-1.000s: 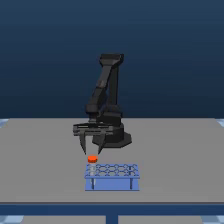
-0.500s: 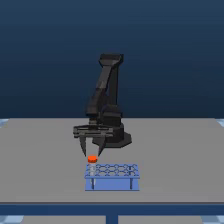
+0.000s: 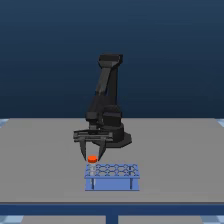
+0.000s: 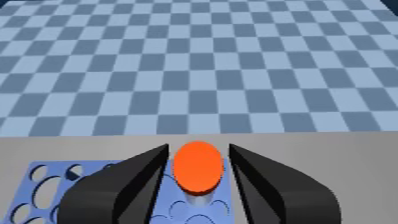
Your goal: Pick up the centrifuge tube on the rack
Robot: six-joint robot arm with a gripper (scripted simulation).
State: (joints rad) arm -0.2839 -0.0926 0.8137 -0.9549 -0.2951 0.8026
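Arm (image 3: pixel 107 95) stands black at mid-bench, bent forward and down toward the near side. Gripper (image 3: pixel 92 155) points straight down over the rack's (image 3: pixel 112 176) left end in the exterior view

Tube (image 3: pixel 92 160) sits upright in a hole at the rack's near-left corner, orange cap showing above the top plate. Gripper fingers (image 3: pixel 83 150) straddle the cap, one on each side, tips about level with it

Wrist view: cap of the tube (image 4: pixel 196 166) sits centred between the two dark fingers (image 4: pixel 124 187). Thin gaps show on both sides of the cap, so the gripper (image 4: pixel 197 170) is spread, not clamped on anything. Whitish tube body just visible below the cap, going into the rack (image 4: pixel 49 192) hole

Rack is light blue, rows of round holes in the top plate, thin dark posts, flat base. It rests on the grey bench (image 3: pixel 40 150), near edge, in front of the arm base. Other holes that show look vacant

Beyond the bench, wrist view shows a blue checkered floor (image 4: pixel 195 65)
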